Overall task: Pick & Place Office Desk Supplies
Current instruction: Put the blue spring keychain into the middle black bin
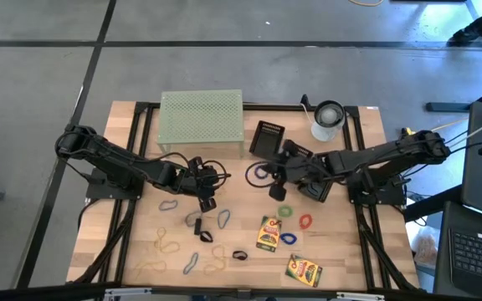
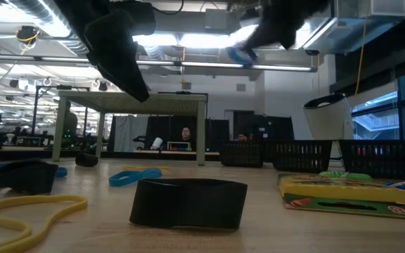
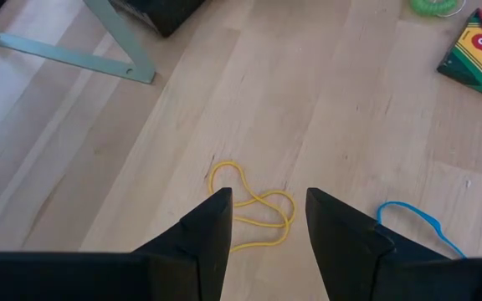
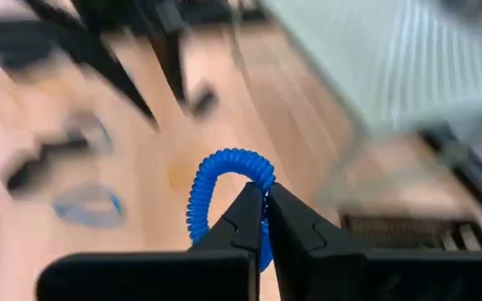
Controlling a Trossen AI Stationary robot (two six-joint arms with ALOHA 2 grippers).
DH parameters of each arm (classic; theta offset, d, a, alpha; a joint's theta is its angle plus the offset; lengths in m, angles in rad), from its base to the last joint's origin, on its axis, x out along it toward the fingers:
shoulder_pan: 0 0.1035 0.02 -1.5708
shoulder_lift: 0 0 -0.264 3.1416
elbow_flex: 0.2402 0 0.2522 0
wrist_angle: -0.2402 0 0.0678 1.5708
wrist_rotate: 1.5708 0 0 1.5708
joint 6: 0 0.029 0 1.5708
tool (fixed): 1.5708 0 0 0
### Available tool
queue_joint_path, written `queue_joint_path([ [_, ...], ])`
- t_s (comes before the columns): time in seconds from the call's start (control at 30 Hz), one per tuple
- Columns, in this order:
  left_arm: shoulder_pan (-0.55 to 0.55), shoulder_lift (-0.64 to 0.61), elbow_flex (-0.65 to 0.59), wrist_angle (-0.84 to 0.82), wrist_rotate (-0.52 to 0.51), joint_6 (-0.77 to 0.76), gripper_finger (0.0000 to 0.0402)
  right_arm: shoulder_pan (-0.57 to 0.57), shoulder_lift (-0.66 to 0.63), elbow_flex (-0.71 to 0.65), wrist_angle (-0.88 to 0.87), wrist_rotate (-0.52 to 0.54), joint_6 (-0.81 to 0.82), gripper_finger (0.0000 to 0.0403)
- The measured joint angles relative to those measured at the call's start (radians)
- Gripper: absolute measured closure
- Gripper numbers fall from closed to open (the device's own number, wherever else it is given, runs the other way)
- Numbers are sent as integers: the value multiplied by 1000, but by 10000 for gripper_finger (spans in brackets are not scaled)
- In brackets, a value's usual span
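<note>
From above, you had the right gripper (image 1: pixel 278 191) hanging over the middle of the table (image 1: pixel 124 125), just in front of the black mesh basket (image 1: pixel 266 138), with most supplies unsorted: rubber bands (image 1: pixel 167 247) strewn along the near left, two crayon boxes (image 1: pixel 268 233) lying flat near the front, a green band and a red one beside them. By my judgement you were early in the job, with nearly everything left to place. The left gripper (image 1: pixel 205 201) sat near the pale green rack (image 1: pixel 201 122).

At table height, a black band (image 2: pixel 188 202) stood in front and a crayon box lay on its broad face, long side running across the picture.

Your left wrist camera showed the left fingers spread and empty above a yellow rubber band (image 3: pixel 253 207), a blue one alongside.

Your right wrist camera showed the right fingers pressed together on a blue coiled band (image 4: pixel 223 194), lifted clear of the wood, its loop standing upward out of the fingertips, long axis roughly along the fingers
</note>
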Motion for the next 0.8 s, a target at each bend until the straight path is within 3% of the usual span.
queue_joint_path([
  [0.27,0,0,0,0,-18,1,254,-33,0,-6,-343,164,243,392],
  [0.63,0,0,0,0,-32,1,254,-140,-1,-194,-337,201,422,392],
  [0.8,0,0,0,0,-32,1,254,-182,0,-267,-305,149,455,379],
])
